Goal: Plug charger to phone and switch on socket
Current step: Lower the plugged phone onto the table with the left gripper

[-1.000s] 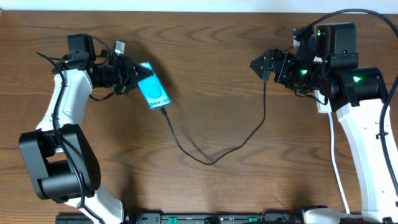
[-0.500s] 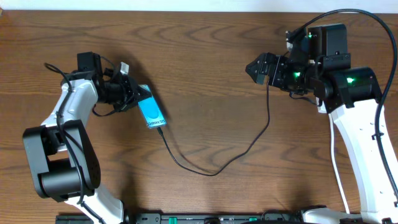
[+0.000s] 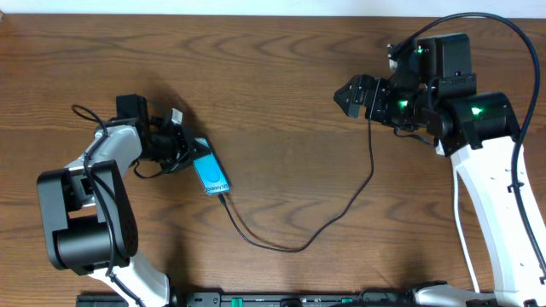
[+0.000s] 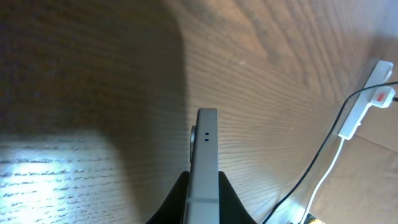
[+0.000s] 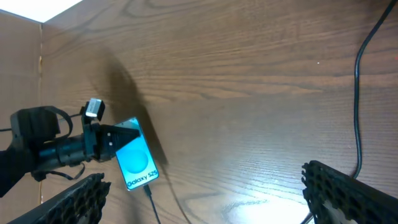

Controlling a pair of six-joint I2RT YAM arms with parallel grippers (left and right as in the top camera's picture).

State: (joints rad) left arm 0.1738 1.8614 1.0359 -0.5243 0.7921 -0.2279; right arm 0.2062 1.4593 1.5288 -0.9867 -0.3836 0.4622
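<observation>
Left gripper (image 3: 192, 153) clamped tight on phone (image 3: 212, 174) at its upper end. Charger (image 3: 290, 249) tip touching phone's lower end, cable trailing right. Socket (image 4: 378, 94) well beyond phone. Right gripper (image 3: 348, 92) far right of phone, fingers wide apart, empty.

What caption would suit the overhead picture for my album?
Left gripper holds the blue-screened phone, the black charger cable trailing from its lower end toward the open right gripper.

phone (image 3: 212, 174): cyan-blue screen, black lettering, white edge.
charger cable (image 3: 294, 249): black.
socket (image 4: 364, 109): white, red mark.
table (image 3: 281, 85): brown wood grain.
</observation>
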